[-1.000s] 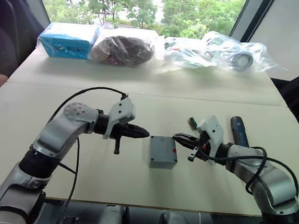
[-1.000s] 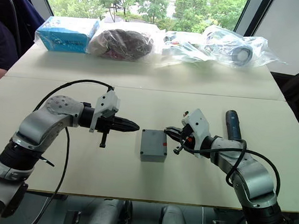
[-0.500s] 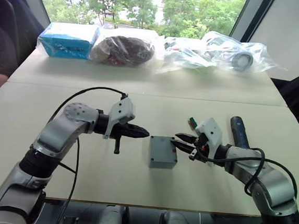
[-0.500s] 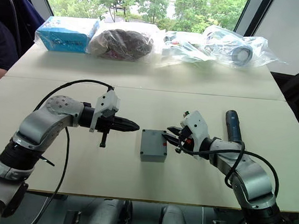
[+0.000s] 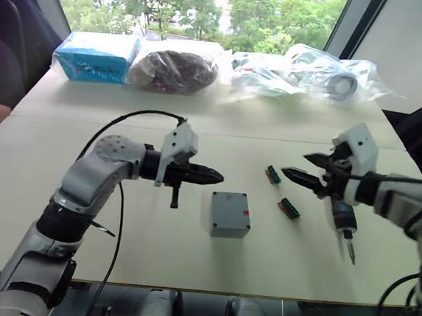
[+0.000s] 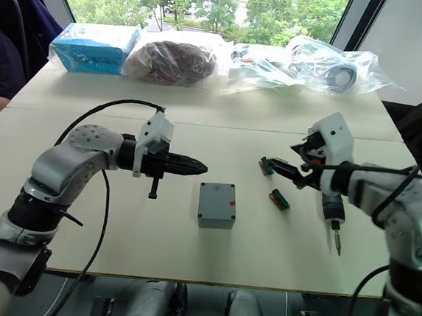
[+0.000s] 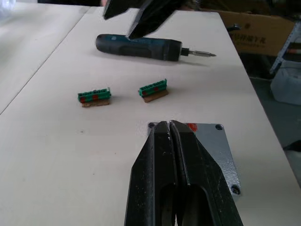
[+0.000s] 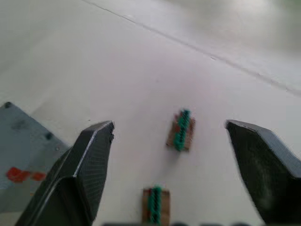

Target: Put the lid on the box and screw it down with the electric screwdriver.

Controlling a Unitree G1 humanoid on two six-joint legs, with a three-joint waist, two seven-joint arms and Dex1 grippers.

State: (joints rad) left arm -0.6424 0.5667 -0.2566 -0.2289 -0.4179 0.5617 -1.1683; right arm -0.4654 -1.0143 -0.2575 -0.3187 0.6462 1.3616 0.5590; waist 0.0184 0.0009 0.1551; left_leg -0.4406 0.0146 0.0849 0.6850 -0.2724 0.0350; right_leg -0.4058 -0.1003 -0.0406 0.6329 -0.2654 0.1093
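The grey box (image 5: 230,214) stands mid-table with a flat grey top that has corner screw holes and a red mark; it looks like the lid (image 7: 214,150) lying on it. My left gripper (image 5: 213,177) hovers shut just left of the box, its fingertips (image 7: 171,136) over the near edge. My right gripper (image 5: 299,166) is open and raised to the right of the box, holding nothing. The dark electric screwdriver (image 5: 343,223) lies on the table under my right arm, bit toward the front edge.
Two small green connector strips (image 5: 272,174) (image 5: 289,208) lie between the box and the screwdriver. A blue carton (image 5: 95,57) and several plastic bags (image 5: 307,72) line the far table. A person sits at the left edge.
My right gripper opened and drew back from the box, up and to the right, uncovering the green strips. My left gripper shifted slightly right and stayed shut. The box did not move.
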